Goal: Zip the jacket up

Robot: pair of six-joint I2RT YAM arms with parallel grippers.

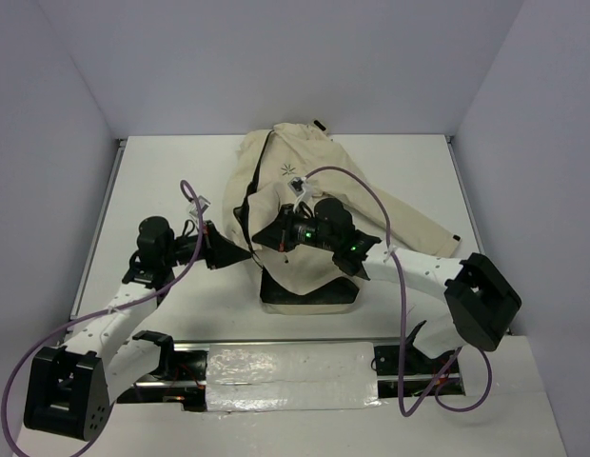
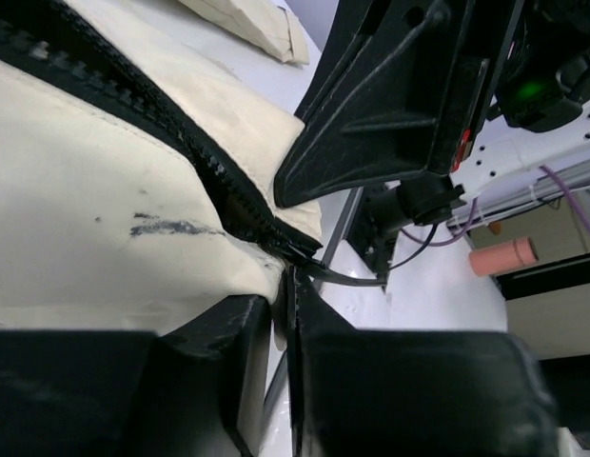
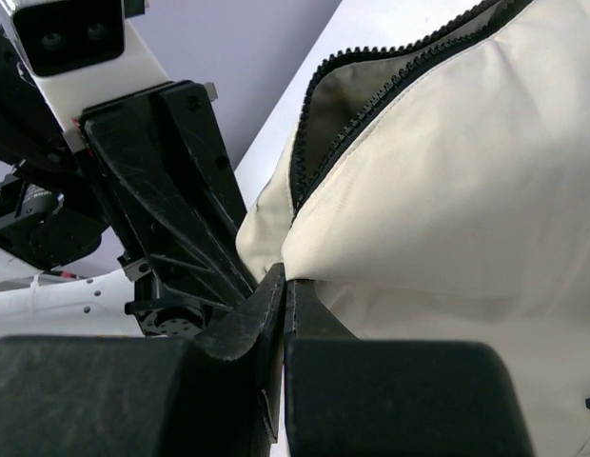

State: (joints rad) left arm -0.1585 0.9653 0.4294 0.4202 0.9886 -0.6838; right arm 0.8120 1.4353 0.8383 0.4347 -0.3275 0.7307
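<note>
Although the jacket (image 1: pixel 304 181) lies mid-table, 1 sleeve trailing toward 4 o'clock, zipping is barely begun. Both arms meet at its 9 o'clock edge. The right gripper (image 3: pixel 284 286) pinches the fabric edge, fingers closed. The left gripper (image 2: pixel 284 295) apparently clamps fabric at the end of the zipper (image 2: pixel 181 152), whose teeth gape apart.

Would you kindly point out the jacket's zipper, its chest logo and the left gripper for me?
zipper (image 2: pixel 162 136): left wrist view, on its dark teeth.
chest logo (image 1: pixel 286 171): top external view, on the star mark.
left gripper (image 2: pixel 284 297): left wrist view, midway between its fingertips.
</note>
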